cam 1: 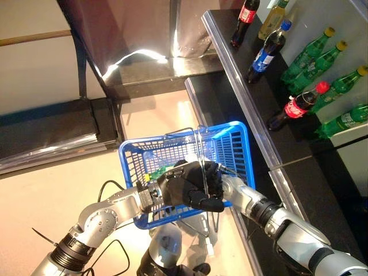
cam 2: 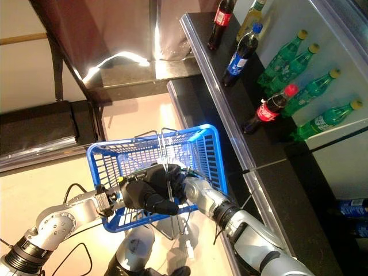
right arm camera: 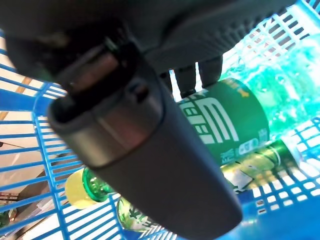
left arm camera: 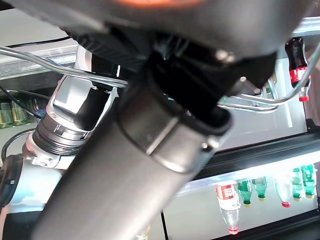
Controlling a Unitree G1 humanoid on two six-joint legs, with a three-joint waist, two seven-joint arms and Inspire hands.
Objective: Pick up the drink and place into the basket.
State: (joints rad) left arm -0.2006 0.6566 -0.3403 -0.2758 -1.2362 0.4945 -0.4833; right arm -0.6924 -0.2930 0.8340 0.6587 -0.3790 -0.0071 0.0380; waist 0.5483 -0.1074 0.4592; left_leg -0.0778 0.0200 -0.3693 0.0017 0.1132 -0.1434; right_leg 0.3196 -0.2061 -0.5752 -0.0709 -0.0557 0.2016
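Note:
A blue plastic basket (cam 1: 129, 150) hangs in front of me, and my left hand (cam 1: 187, 184) is shut on its wire handles (cam 1: 202, 150). My right arm reaches in from the lower right, with its hand mostly hidden behind the left hand in the eye views. In the right wrist view, my right hand (right arm camera: 135, 140) is open beside a green drink bottle (right arm camera: 235, 115) inside the basket. A green-and-yellow can (right arm camera: 82, 187) lies on the basket floor beneath it.
To the right runs a black shelf (cam 1: 247, 103) with a shiny front rail. On it lie a red-capped cola bottle (cam 1: 299, 105), several green bottles (cam 1: 313, 54) and a dark blue-labelled bottle (cam 1: 267, 52). A low dark platform (cam 1: 52, 132) sits at the left.

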